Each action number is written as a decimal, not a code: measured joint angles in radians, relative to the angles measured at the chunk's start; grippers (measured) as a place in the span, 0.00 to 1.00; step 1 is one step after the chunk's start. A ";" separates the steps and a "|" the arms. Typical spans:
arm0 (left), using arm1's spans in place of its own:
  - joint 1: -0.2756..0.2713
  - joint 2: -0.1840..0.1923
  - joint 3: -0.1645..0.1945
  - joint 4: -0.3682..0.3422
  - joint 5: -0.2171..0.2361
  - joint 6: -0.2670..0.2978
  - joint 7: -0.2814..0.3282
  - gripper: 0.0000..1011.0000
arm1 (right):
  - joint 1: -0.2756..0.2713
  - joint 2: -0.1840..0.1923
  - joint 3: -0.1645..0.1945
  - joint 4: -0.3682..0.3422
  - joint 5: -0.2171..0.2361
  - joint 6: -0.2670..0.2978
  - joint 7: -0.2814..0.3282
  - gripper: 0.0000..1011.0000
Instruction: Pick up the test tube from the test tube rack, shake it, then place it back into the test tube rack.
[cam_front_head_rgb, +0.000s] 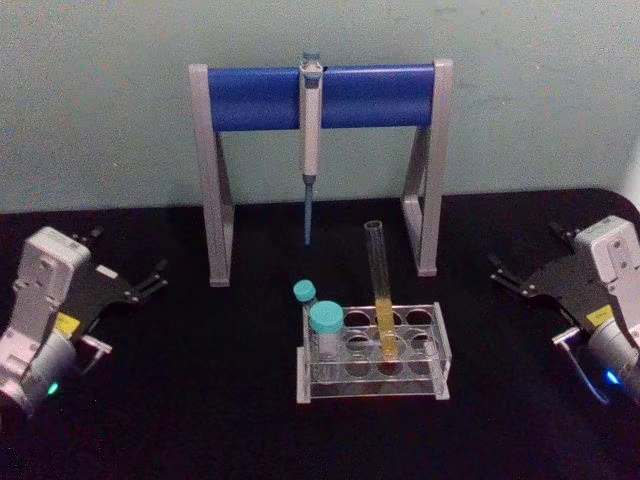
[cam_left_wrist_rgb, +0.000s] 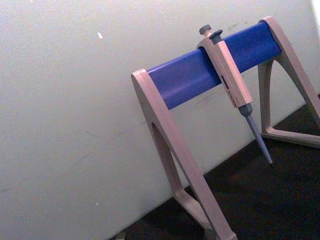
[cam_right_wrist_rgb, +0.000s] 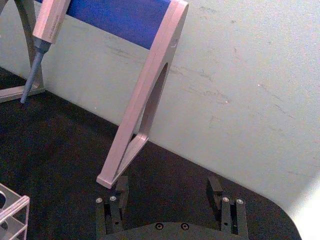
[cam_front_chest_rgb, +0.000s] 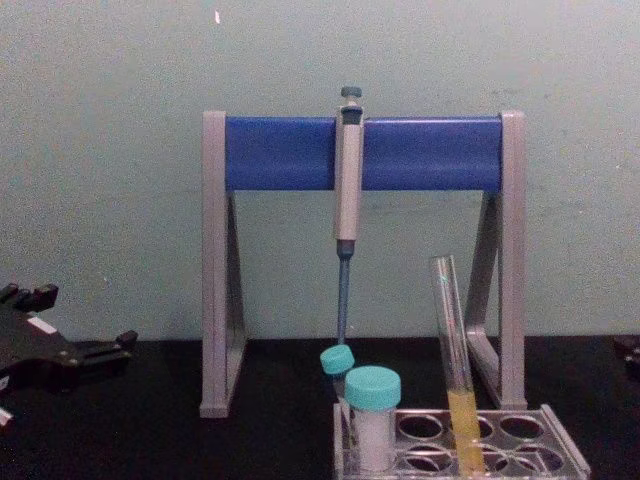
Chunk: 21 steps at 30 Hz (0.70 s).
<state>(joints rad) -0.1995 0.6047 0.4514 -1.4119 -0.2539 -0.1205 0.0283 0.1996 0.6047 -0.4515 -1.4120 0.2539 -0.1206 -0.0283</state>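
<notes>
The test tube (cam_front_head_rgb: 381, 290) is a long clear glass tube with yellow liquid in its lower part. It stands slightly tilted in a hole of the clear test tube rack (cam_front_head_rgb: 441, 348) at the table's centre front. The chest view gives the tube (cam_front_chest_rgb: 452, 350) and rack (cam_front_chest_rgb: 562, 442) from the front. My left gripper (cam_front_head_rgb: 125, 258) is held open above the table far to the left of the rack, holding nothing. Far to the right, my right gripper (cam_front_head_rgb: 528, 252) is open too. The right wrist view has its fingers spread (cam_right_wrist_rgb: 167, 189) above bare black table, with a rack corner (cam_right_wrist_rgb: 12, 210) at the edge.
Behind the rack stands a tall grey stand with a blue crossbar (cam_front_head_rgb: 360, 97), and a grey pipette (cam_front_head_rgb: 311, 140) hangs from it. Two teal-capped tubes (cam_front_head_rgb: 326, 320) sit in the rack's left holes. The black table (cam_front_head_rgb: 200, 400) ends at a pale wall.
</notes>
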 joint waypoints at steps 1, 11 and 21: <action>0.000 0.000 0.000 0.000 0.000 0.000 0.000 1.00 | 0.000 0.000 0.000 0.000 0.000 0.000 0.000 0.99; 0.000 0.000 0.000 0.000 0.000 0.000 0.000 1.00 | 0.000 0.000 0.000 0.000 0.000 0.000 0.000 0.99; 0.000 0.000 0.000 0.000 0.000 0.000 0.000 1.00 | 0.000 0.000 0.000 0.000 0.000 0.000 0.000 0.99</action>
<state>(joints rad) -0.1995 0.6047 0.4514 -1.4120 -0.2539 -0.1205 0.0283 0.1995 0.6047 -0.4514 -1.4120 0.2539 -0.1205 -0.0283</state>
